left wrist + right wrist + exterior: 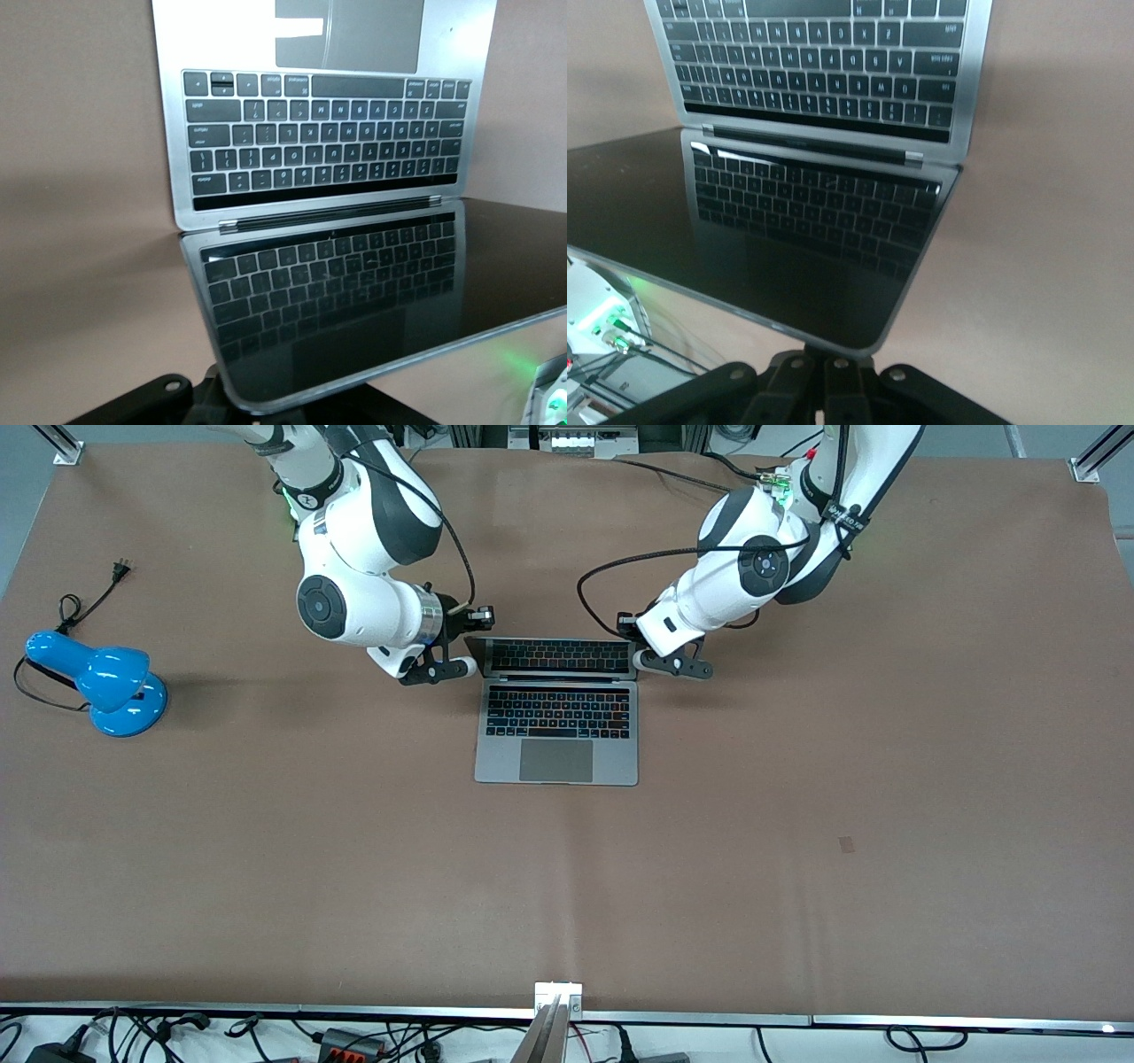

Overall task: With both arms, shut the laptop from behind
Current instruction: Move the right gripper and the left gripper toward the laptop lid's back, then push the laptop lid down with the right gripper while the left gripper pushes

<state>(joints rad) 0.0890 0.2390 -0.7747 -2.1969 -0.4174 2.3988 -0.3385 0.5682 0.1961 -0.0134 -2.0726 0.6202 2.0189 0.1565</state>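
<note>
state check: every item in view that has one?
laptop: open, lid upright, screen dark.
left gripper: shut, at the lid's top corner.
right gripper: shut, at the lid's other top corner.
desk lamp: unplugged, plug lying on the table.

Silver-grey laptop, black keys, grey trackpad, its dark glossy screen mirroring the keyboard. The table wears plain brown cloth. 2 white arms with black joint bands: left arm, right arm, black grippers and black cables. A bright blue lamp trails a black cord.
</note>
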